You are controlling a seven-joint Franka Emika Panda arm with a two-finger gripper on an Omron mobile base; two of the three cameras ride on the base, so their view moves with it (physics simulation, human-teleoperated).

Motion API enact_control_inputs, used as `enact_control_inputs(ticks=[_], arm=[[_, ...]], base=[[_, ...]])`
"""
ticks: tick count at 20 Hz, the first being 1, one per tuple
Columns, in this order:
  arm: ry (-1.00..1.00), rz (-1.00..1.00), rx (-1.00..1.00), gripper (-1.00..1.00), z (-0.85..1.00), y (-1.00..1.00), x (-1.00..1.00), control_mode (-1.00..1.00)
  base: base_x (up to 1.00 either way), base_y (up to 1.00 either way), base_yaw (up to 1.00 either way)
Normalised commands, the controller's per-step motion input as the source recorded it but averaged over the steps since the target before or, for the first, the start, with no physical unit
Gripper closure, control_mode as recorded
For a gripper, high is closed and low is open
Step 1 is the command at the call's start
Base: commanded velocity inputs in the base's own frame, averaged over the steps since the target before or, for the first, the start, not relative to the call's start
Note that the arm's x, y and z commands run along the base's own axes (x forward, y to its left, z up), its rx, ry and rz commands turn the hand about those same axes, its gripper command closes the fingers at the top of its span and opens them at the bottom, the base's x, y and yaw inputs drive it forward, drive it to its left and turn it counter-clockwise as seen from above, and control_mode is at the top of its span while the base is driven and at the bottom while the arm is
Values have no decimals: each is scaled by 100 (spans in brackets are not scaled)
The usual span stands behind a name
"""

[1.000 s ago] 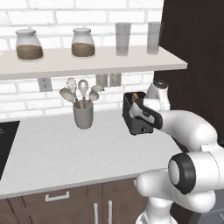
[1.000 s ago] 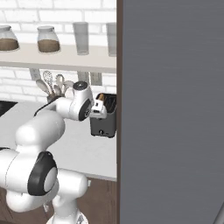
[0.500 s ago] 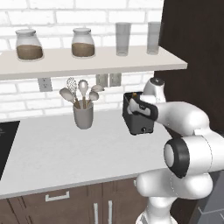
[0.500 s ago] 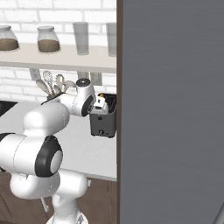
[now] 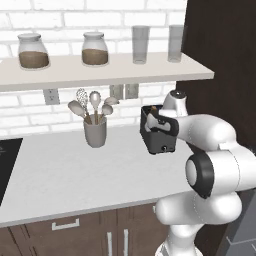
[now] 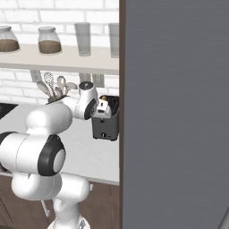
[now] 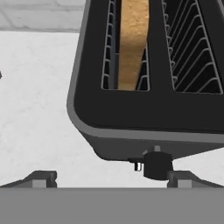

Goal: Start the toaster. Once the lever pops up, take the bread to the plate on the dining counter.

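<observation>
The dark toaster [image 5: 161, 141] stands on the white worktop near the brick wall, also in the right base view [image 6: 106, 124]. From the hand view I look down on its slotted top [image 7: 131, 111]. A golden slice of bread [image 7: 132, 41] stands in the left slot. A small dark knob [image 7: 156, 164] sticks out of the toaster's near face. My gripper [image 5: 159, 124] hovers over the toaster's front top edge, open, its fingertips [image 7: 42, 179] spread wide with the knob between them. The plate and the dining counter are out of view.
A grey utensil cup [image 5: 95, 132] stands left of the toaster. A shelf [image 5: 100, 70] with jars and glasses hangs above. A tall dark cabinet [image 5: 220, 50] rises just right of the toaster, and a black cooktop [image 5: 7, 160] lies at the far left.
The arm's elbow has folded in and risen. The hand has stayed over the toaster, shifting slightly, with the jaws still open.
</observation>
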Motion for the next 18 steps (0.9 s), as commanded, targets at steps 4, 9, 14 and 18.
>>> enact_control_inputs(ticks=[4,9,14,18], arm=[[0,0,0,-100,-17,0,0,-100],[0,0,0,-100,-11,0,0,-100],[0,0,0,-100,-15,0,0,-100],[1,0,0,-100,-19,0,0,-100]], base=[[0,0,0],[0,0,0],[0,0,0],[0,0,0]])
